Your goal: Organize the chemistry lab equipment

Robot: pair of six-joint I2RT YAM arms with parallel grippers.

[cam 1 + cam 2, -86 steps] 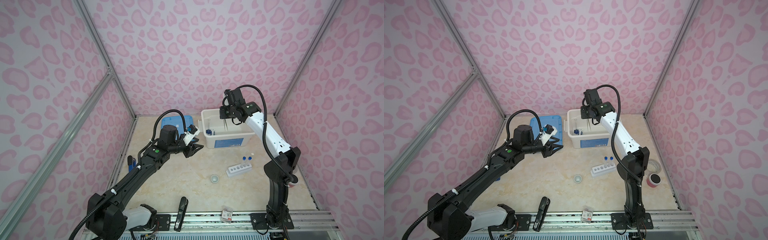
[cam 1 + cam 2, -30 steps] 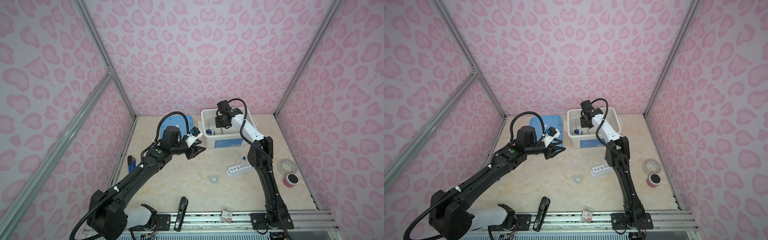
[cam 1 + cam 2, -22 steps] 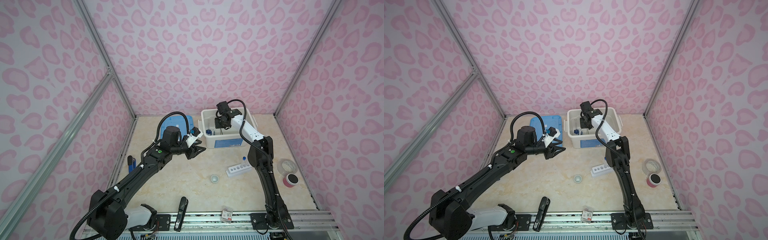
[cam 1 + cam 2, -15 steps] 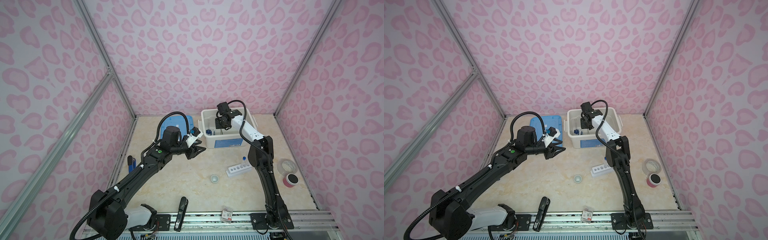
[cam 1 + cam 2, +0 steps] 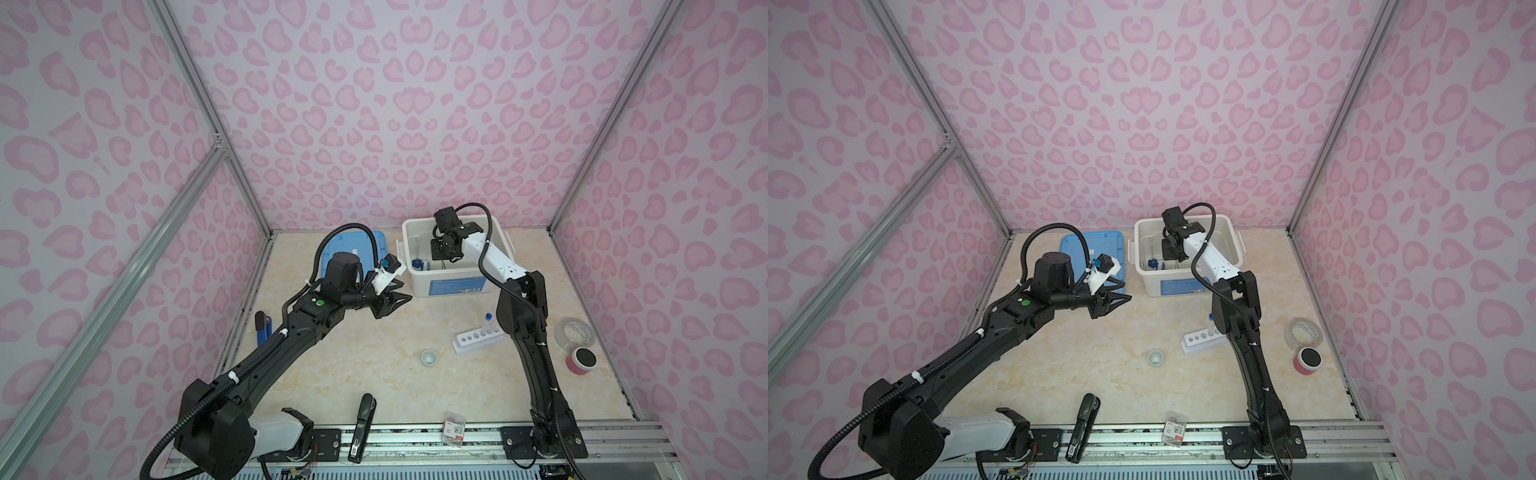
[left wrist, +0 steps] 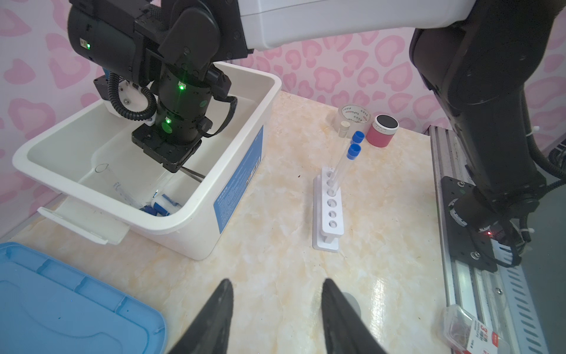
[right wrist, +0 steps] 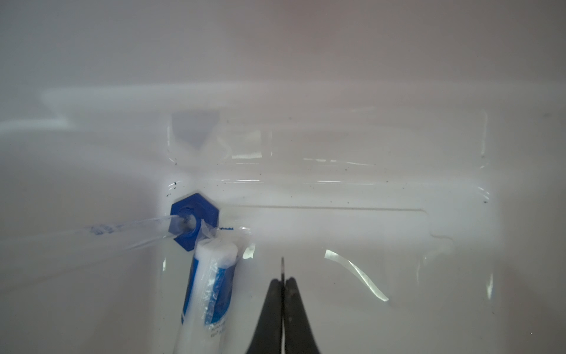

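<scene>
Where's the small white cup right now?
In both top views the cup stands on the table near the middle, just left of the rack and apart from it.

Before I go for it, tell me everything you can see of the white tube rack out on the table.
The white tube rack looks like a plain plastic block with six holes in a single row, raised on a flat foot. It stands upright on the table, beside the storage bin but apart from it. Three holes at one end hold clear tubes, two blue-capped and one white-capped, leaning slightly. The other three holes are empty. In both top views the right arm hides part of the filled end. Nothing else touches it.
</scene>
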